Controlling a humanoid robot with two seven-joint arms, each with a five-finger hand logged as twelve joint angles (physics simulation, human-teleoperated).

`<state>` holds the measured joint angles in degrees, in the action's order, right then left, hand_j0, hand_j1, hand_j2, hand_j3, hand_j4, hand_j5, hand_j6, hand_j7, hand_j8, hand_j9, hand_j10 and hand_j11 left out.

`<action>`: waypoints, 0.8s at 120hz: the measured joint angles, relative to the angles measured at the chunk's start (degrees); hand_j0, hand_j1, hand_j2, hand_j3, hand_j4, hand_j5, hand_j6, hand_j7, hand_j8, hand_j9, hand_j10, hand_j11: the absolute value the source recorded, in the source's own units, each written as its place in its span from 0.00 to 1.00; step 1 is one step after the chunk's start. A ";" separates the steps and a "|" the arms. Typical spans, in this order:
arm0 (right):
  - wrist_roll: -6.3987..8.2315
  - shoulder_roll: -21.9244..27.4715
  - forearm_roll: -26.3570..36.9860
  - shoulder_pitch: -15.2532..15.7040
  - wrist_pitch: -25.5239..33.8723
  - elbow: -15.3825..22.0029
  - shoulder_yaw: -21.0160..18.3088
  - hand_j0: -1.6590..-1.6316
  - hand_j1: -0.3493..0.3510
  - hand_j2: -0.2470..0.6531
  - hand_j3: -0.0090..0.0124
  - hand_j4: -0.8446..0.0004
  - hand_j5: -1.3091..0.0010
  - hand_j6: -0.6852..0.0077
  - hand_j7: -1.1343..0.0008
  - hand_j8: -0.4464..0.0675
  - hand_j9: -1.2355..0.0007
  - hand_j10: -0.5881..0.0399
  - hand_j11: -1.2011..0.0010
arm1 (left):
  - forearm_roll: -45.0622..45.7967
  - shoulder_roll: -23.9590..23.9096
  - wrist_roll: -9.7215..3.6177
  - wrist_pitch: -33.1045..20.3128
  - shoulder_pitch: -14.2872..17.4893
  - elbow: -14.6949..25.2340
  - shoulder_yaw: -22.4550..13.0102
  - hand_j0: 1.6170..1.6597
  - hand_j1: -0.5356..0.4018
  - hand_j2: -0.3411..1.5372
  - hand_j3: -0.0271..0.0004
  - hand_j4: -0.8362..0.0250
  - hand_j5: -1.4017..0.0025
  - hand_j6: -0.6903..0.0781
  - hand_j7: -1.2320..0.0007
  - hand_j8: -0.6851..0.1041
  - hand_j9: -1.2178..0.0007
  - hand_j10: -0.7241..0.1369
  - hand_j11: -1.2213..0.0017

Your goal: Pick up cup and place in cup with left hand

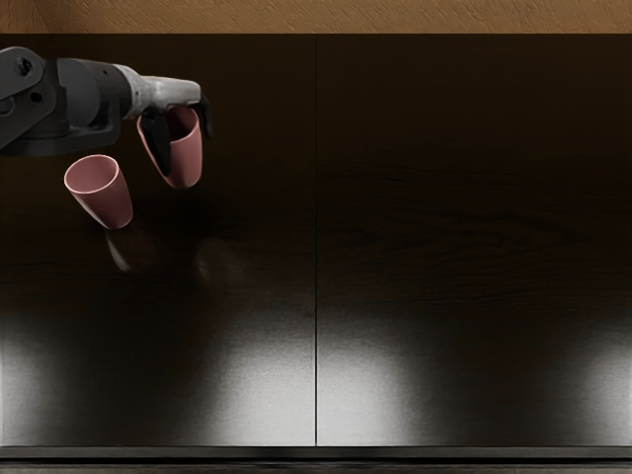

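My left hand (176, 111) reaches in from the picture's left edge at the upper left, its dark fingers closed around the rim of a pink cup (186, 158). That cup's mouth faces up under the hand. To its lower left, a second pink cup (111, 202) stands on the table with its opening showing and nothing visible inside. The two cups are apart, with a narrow gap between them. My right hand does not show.
The dark table (444, 247) has a thin seam running down its middle. Its front edge (444, 452) crosses the bottom of the picture, and a brown surface (395, 15) lies beyond its far edge.
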<state>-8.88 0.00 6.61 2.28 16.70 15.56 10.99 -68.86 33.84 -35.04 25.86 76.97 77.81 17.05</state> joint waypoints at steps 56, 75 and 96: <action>0.00 0.00 0.00 0.00 0.00 0.00 0.00 0.04 0.05 0.27 0.42 0.97 0.97 0.95 0.97 0.82 0.97 0.89 0.97 | 0.05 4.10 0.00 -0.01 1.27 -2.19 0.05 0.67 0.39 0.31 0.99 0.43 0.48 0.49 0.42 0.63 0.41 0.53 0.42; 0.00 0.00 0.00 -0.01 0.00 0.00 0.00 0.04 0.05 0.27 0.42 0.97 0.97 0.95 0.97 0.82 0.97 0.89 0.97 | 1.46 6.45 0.00 0.61 2.22 -2.23 0.00 0.68 0.40 0.30 0.99 0.43 0.49 0.49 0.43 0.61 0.42 0.52 0.42; 0.00 0.00 0.00 0.00 0.00 0.00 0.00 0.04 0.05 0.27 0.42 0.97 0.97 0.95 0.97 0.82 0.97 0.89 0.97 | 3.12 8.41 0.02 1.78 2.13 -2.03 -0.05 0.73 0.43 0.28 0.99 0.42 0.50 0.45 0.43 0.58 0.43 0.48 0.43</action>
<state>-8.88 0.00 6.61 2.28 16.70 15.56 10.99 -65.74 42.25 -35.03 27.64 79.10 75.78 16.99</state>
